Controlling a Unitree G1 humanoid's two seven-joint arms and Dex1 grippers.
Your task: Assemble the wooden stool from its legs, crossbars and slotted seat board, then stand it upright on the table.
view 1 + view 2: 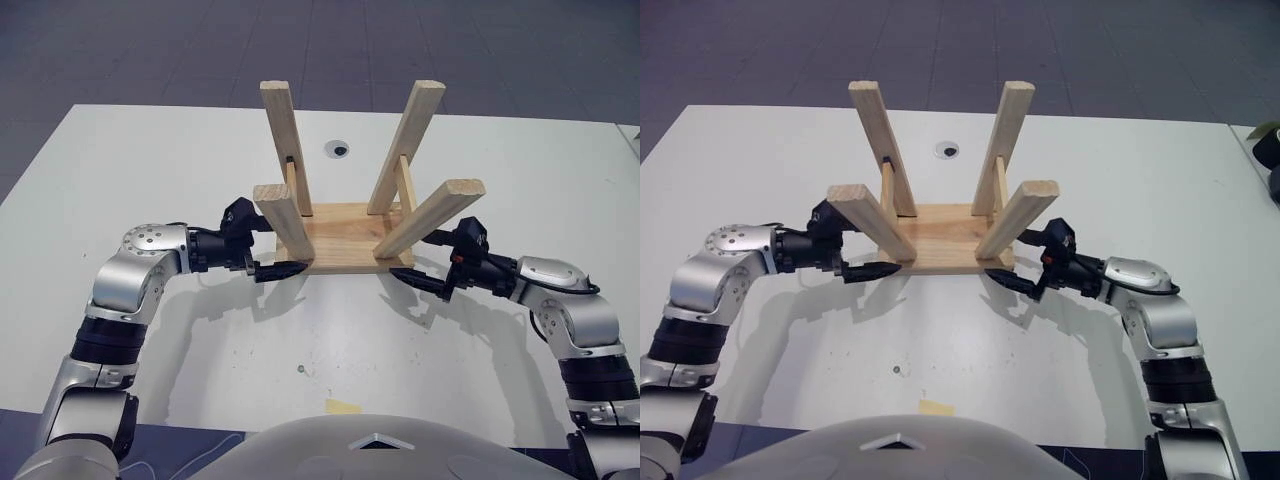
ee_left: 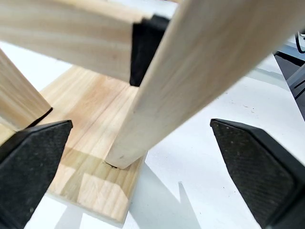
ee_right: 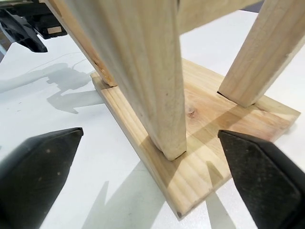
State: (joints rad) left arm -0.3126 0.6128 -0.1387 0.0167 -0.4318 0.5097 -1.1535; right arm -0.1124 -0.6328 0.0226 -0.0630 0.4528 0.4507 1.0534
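So the stool [image 1: 345, 215] sits upside down in the upper middle of the frame, its seat board [image 1: 345, 248] flat on the white surface [image 1: 150, 170] and all four legs poking up and splaying outward. The left pincer [image 1: 290, 269] sits at the board's lower-left corner and the right pincer [image 1: 405, 281] at the lower-right one. Both are spread wide, and in each wrist view the nearest leg [image 2: 190, 71] stands between the pads [image 2: 33, 160] with clear gaps either side, so nothing's grabbed.
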